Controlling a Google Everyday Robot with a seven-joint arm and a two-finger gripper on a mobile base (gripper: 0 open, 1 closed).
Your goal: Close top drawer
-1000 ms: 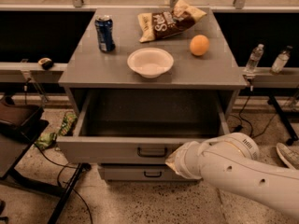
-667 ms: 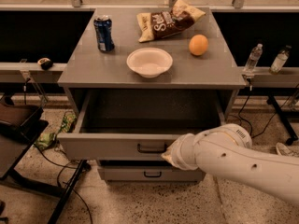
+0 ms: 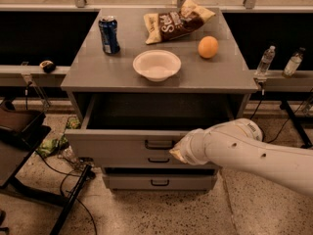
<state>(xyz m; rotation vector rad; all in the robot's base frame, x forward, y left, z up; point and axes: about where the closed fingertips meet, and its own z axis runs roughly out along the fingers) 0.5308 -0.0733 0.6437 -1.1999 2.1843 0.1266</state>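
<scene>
Tool (image 3: 177, 153) nearer flat grey top drawer (image 3: 117, 143) front

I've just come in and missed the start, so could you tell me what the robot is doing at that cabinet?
The robot's arm reaches in from the right, with its gripper at the front of the top drawer, just right of its black handle. The drawer is pulled well out, not yet closed. A soda can, chip bag, orange and white bowl sit on the cabinet top.
</scene>
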